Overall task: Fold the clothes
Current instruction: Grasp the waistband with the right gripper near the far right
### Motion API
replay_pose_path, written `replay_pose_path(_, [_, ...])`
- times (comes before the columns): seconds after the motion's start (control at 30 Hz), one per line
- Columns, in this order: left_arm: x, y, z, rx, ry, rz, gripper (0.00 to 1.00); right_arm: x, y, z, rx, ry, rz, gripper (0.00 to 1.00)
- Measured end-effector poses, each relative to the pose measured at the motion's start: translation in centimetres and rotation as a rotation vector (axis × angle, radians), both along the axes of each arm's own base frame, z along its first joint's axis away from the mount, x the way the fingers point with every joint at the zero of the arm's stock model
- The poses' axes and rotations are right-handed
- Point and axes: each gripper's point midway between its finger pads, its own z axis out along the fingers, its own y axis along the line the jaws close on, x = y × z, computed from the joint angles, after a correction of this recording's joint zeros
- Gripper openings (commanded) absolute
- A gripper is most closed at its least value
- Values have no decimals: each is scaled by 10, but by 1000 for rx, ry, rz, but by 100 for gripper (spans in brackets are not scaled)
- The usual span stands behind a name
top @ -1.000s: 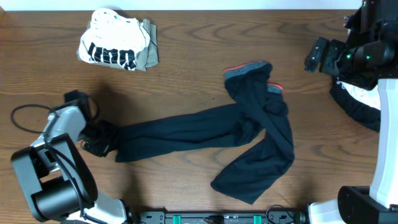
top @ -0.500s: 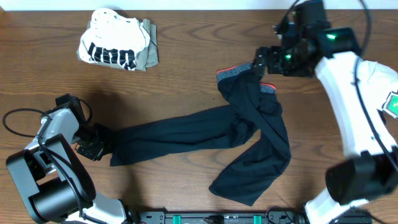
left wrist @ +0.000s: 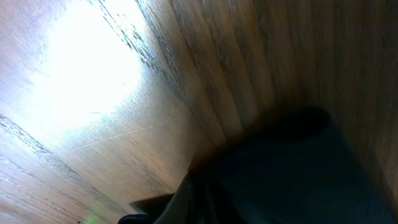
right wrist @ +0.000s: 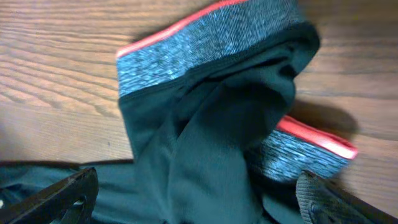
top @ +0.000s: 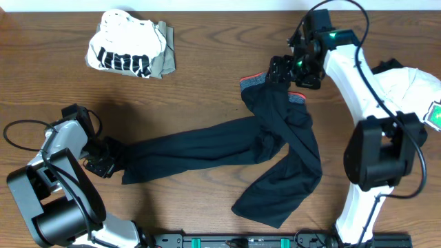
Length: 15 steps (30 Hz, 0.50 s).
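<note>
The long black trousers (top: 227,148) lie spread across the middle of the table, one leg stretched left and the other bent toward the front. Their grey waistband (top: 260,80) with the red-orange edge is bunched at the upper right. My left gripper (top: 103,158) is shut on the end of the left leg; in the left wrist view dark fabric (left wrist: 280,174) runs into the jaws. My right gripper (top: 284,71) hovers open over the waistband (right wrist: 205,46), its fingers (right wrist: 62,194) wide apart with black cloth (right wrist: 205,162) between them.
A folded white top with black print (top: 124,49) lies on an olive piece (top: 165,60) at the back left. A black-and-white garment (top: 412,84) sits at the right edge under my right arm. A black cable (top: 24,131) loops by the left arm.
My right arm has swung in from the right edge to above the waistband, still open. My left gripper has drawn the leg end slightly to the left.
</note>
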Motion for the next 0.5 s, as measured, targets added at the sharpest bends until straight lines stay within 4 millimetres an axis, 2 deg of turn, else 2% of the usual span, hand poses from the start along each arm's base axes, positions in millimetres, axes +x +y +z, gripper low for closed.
replay_pose_path(0.2, [0,0,0,0,0,0,6,-3,1,-27,7,89,-61,99])
replay_pose_path(0.33, [0,0,0,0,0,0,6,-3,1,-31,9,103,-83,93])
replay_pose_path(0.37, [0,0,0,0,0,0,6,-3,1,-31,12,104,-89,85])
replay_pose_path(0.43, [0,0,0,0,0,0,6,-2,2,-30,15,101,-91,55])
replay_pose_path(0.47, [0,0,0,0,0,0,6,-1,2,-30,17,101,-97,46])
replay_pose_path(0.5, [0,0,0,0,0,0,6,-1,2,-30,20,102,-102,43])
